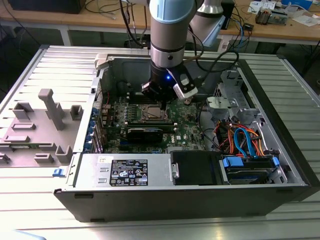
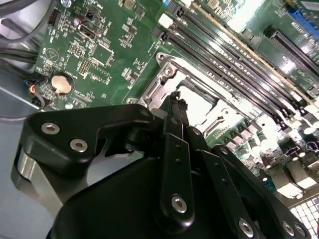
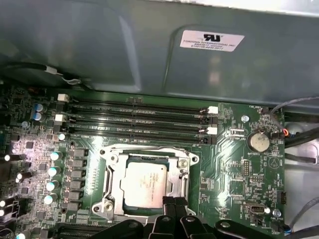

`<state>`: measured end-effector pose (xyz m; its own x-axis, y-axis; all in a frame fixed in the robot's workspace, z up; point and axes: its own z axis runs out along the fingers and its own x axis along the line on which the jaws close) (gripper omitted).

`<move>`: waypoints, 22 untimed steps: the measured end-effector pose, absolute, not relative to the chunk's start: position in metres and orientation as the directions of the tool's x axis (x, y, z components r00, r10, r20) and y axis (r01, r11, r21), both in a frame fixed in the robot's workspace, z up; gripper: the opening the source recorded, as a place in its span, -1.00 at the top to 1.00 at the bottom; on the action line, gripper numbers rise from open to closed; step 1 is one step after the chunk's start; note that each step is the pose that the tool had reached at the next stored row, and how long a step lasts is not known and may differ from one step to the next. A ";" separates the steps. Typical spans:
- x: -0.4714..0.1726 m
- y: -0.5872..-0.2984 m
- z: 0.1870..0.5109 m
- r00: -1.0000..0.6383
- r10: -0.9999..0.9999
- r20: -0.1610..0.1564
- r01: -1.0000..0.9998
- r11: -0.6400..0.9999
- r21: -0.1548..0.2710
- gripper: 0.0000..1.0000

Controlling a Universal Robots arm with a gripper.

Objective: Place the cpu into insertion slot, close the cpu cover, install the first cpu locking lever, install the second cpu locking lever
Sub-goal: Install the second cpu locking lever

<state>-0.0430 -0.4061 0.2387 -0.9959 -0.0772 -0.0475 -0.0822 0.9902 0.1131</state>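
Note:
The cpu lies flat in the insertion slot, its silvery top facing up. The cpu cover is down around it, and the chip shows through the cover's square window. My gripper hangs just above one edge of the socket with its black fingertips pressed together and nothing seen between them. In the exterior view the gripper sits over the green board, right behind the socket. I cannot make out the locking levers clearly.
Long black memory slots run beside the socket, and a coin battery sits on the board. The case wall rises close behind. A power-supply box, orange and blue cables and a grey fixture lie around.

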 end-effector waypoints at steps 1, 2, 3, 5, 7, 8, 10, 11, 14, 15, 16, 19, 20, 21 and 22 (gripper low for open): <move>-0.043 -0.408 0.239 -0.996 -0.077 -0.048 -0.082 0.989 0.121 0.79; -0.043 -0.409 0.239 -0.996 -0.077 -0.049 -0.082 0.989 0.127 0.79; -0.043 -0.415 0.239 -0.996 -0.076 -0.049 -0.082 0.988 0.132 0.79; -0.043 -0.425 0.239 -0.996 -0.076 -0.049 -0.082 0.988 0.133 0.79; -0.043 -0.433 0.239 -0.996 -0.076 -0.049 -0.082 0.988 0.134 0.79; -0.044 -0.435 0.239 -0.996 -0.076 -0.049 -0.082 0.987 0.137 0.79; -0.048 -0.438 0.238 -0.996 -0.075 -0.050 -0.082 0.985 0.149 0.79; -0.050 -0.439 0.238 -0.996 -0.075 -0.050 -0.082 0.985 0.149 0.79; -0.056 -0.442 0.238 -0.996 -0.075 -0.051 -0.082 0.985 0.149 0.79; -0.059 -0.442 0.238 -0.996 -0.076 -0.051 -0.082 0.985 0.149 0.79; -0.062 -0.442 0.237 -0.996 -0.076 -0.051 -0.082 0.985 0.149 0.79; -0.069 -0.444 0.236 -0.996 -0.075 -0.051 -0.082 0.985 0.149 0.79; -0.072 -0.445 0.236 -0.996 -0.075 -0.051 -0.082 0.985 0.149 0.79; -0.077 -0.446 0.235 -0.996 -0.075 -0.051 -0.082 0.985 0.149 0.79; -0.081 -0.448 0.235 -0.996 -0.075 -0.051 -0.082 0.985 0.150 0.79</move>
